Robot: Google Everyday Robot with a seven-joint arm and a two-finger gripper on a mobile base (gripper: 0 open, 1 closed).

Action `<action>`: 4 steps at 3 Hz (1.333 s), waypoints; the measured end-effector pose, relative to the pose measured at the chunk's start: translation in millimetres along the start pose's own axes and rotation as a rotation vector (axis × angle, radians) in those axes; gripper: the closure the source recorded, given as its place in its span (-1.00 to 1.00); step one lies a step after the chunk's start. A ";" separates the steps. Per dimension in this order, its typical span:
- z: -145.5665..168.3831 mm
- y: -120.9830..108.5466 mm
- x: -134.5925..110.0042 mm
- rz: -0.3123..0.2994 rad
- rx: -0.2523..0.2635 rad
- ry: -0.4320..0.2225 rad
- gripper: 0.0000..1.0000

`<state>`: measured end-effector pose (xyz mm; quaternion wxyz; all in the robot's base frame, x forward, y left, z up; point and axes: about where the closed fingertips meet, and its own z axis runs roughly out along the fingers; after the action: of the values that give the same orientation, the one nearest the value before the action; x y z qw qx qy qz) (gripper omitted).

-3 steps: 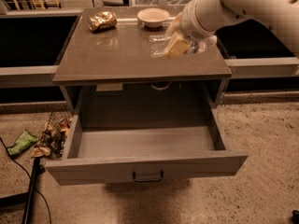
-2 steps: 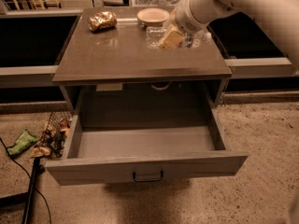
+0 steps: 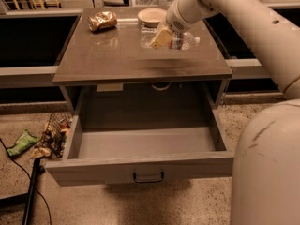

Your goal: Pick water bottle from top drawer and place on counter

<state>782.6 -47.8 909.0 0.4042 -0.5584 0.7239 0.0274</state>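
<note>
Robot arm casing [image 3: 267, 172], cream and scuffed, fills the lower right corner nearest us. Left of it we see speckled floor [image 3: 187, 205] and a black cable [image 3: 29, 196] running down the left edge.

Next comes the top drawer [image 3: 93, 170], pulled fully out of a grey cabinet. Its flat front panel carries 1 small dark handle [image 3: 148, 177] at centre. We see only the drawer's bare grey bottom and walls. On the floor to its left lies a heap of small clutter [image 3: 52, 137], with a green scrap [image 3: 21, 142] just beyond it.

Above the drawer sits the worktop [image 3: 117, 60], a glossy brown-grey slab slightly overhanging the cabinet.

The arm reaches in from the upper right, and its tool [image 3: 163, 38] is over the right rear part of the worktop. 1 yellowish finger [image 3: 161, 39] shows in front of the water bottle [image 3: 183, 40], which lies roughly level with its pale cap [image 3: 197, 40] pointing right. The tool is opening around the bottle's middle, letting it go. The second finger is hidden. We cannot tell whether the bottle touches the slab or hangs just above it.

Farther back, a pale bowl [image 3: 151, 17] stands near the rear edge, just behind the tool. A crumpled gold foil bag [image 3: 102, 20] lies at the rear left, well apart from the bottle.
</note>
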 end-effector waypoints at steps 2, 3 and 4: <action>23.4 -4.8 4.5 0.054 -0.019 -0.001 -0.45; 29.7 -4.8 6.4 0.067 -0.026 -0.001 -0.91; 29.7 -4.8 6.4 0.067 -0.026 -0.001 -1.00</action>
<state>802.7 -40.0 887.2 0.3963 -0.5391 0.7414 0.0508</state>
